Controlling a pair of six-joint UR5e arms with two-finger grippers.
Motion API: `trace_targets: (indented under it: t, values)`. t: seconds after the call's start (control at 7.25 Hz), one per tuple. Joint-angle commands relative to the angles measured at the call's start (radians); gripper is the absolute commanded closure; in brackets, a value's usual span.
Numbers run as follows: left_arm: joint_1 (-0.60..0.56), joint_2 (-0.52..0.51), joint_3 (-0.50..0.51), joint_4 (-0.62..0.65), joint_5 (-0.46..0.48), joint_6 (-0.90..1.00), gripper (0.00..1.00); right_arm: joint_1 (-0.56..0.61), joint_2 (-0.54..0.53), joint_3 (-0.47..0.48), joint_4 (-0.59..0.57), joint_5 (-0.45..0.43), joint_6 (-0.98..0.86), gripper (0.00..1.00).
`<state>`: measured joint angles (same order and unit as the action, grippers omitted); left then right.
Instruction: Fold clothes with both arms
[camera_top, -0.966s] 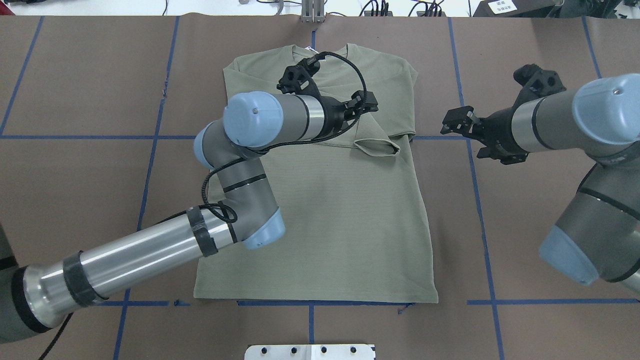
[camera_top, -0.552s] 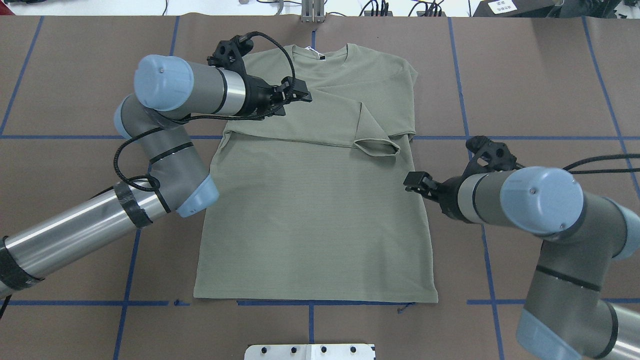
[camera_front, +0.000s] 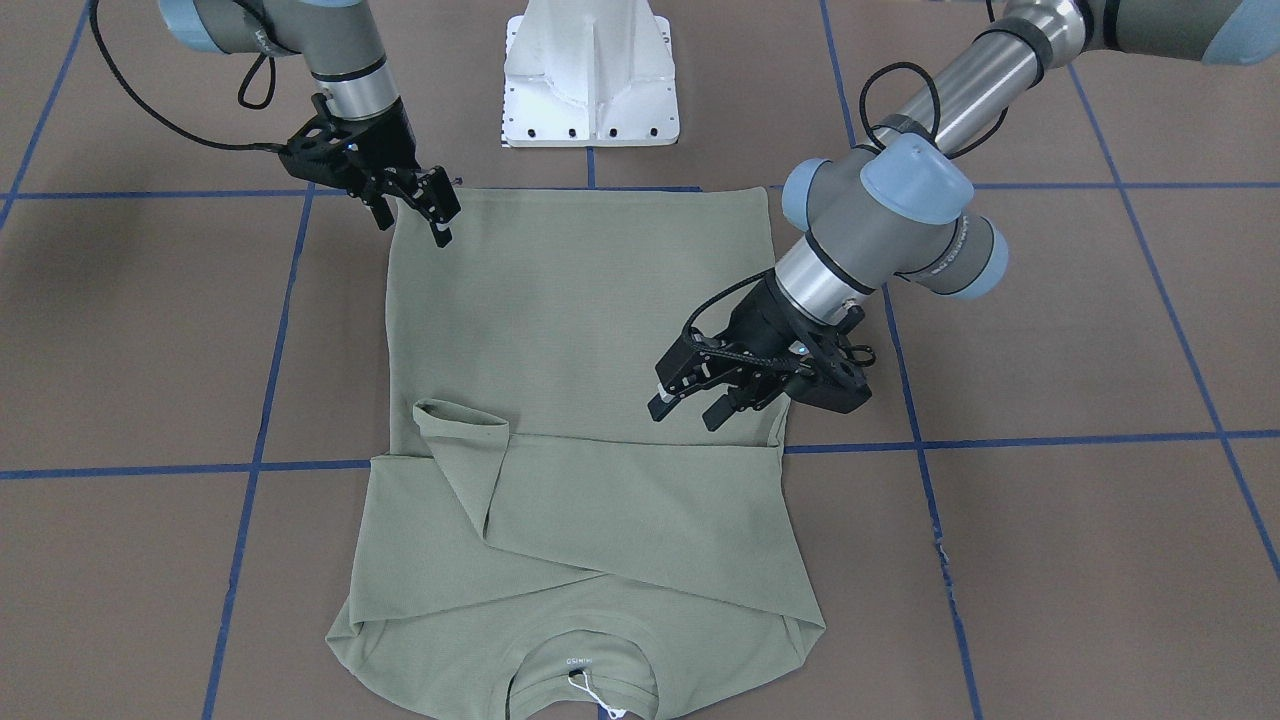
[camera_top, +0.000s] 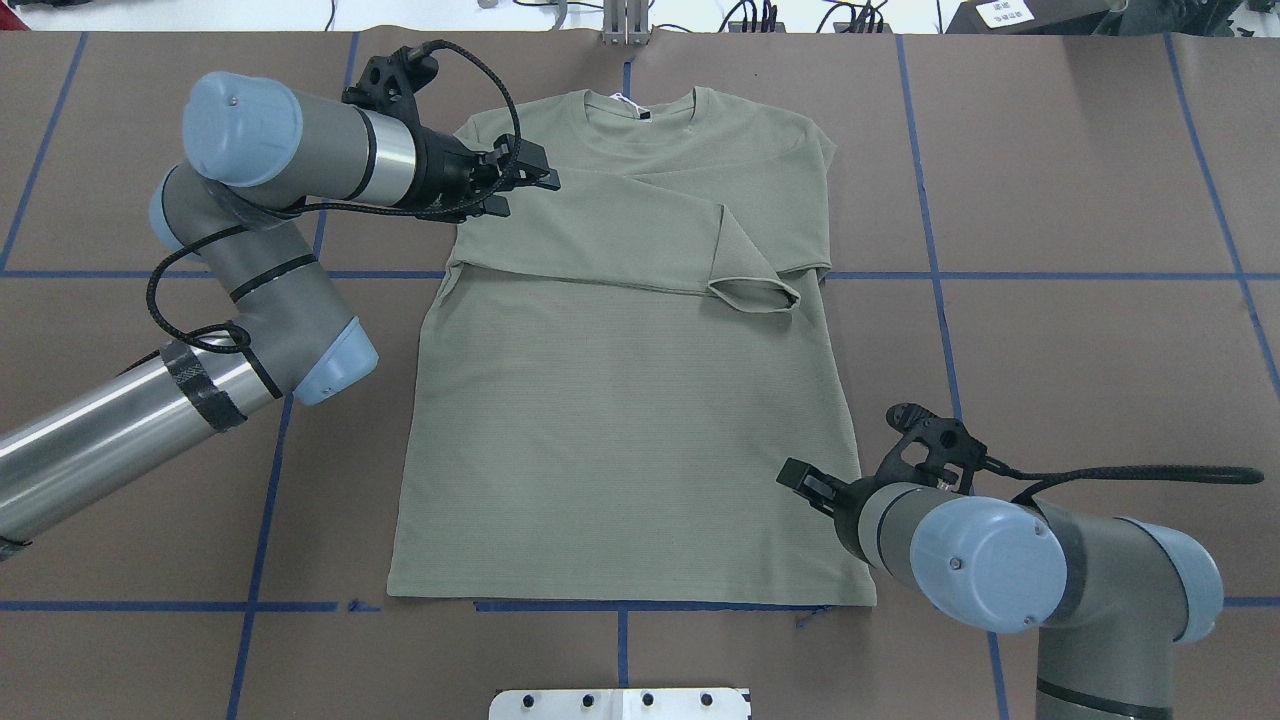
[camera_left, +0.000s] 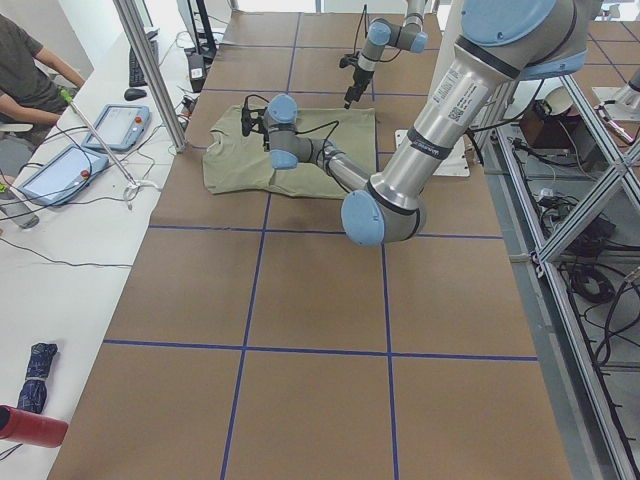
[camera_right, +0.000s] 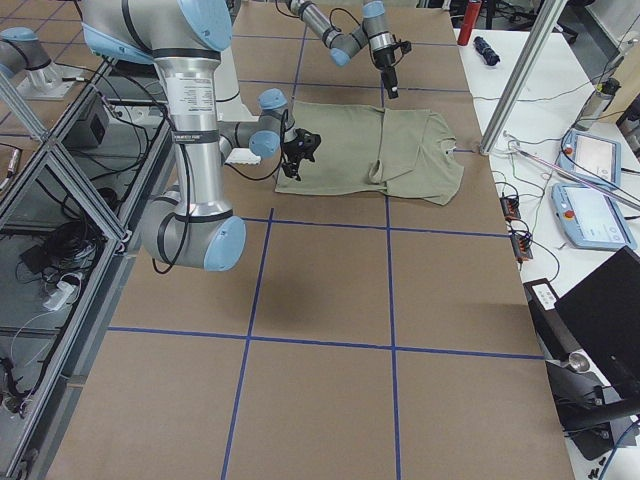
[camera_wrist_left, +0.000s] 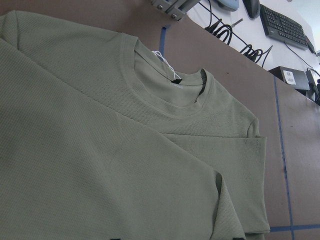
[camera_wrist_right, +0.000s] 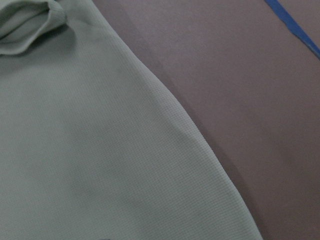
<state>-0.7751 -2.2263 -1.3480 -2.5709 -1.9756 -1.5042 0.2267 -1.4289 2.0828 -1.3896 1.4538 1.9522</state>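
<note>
The sage-green shirt (camera_top: 620, 420) lies flat on the table, its collar (camera_top: 640, 105) at the far edge with a white tag (camera_top: 622, 98). A sleeve is folded across the chest and ends in a cuff (camera_top: 755, 292). My left gripper (camera_top: 525, 180) is open and empty above the shirt's left shoulder; in the front view (camera_front: 685, 412) it hovers just above the sleeve fold. My right gripper (camera_top: 800, 482) is open and empty above the shirt's right edge near the hem, as the front view (camera_front: 414, 228) also shows. The left wrist view shows the collar (camera_wrist_left: 170, 90), the right wrist view the shirt's side edge (camera_wrist_right: 165, 115).
Brown table covering with a grid of blue tape lines (camera_top: 940, 275). The white pedestal base (camera_front: 590, 70) stands at the near edge behind the hem. A metal post (camera_top: 625, 25) stands beyond the collar. An operator (camera_left: 25, 70) sits at a side desk with tablets.
My left gripper has drawn back from the middle of the chest to the left shoulder. My right arm has swung from beside the right shoulder down to the shirt's right edge near the hem.
</note>
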Motion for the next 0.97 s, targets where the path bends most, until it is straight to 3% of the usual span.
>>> trace_targets:
  t: [0.0,0.41,0.83]
  values:
    - [-0.001,0.004,0.0,0.002,0.0,0.001,0.21,-0.073,-0.039,0.002,-0.008,-0.007,0.071,0.07]
    - [0.0,0.004,0.001,0.0,0.003,-0.001,0.21,-0.112,-0.07,0.006,-0.008,-0.009,0.096,0.11]
    - [0.002,0.004,0.001,-0.002,0.003,-0.001,0.21,-0.118,-0.074,0.005,-0.012,-0.009,0.097,0.32]
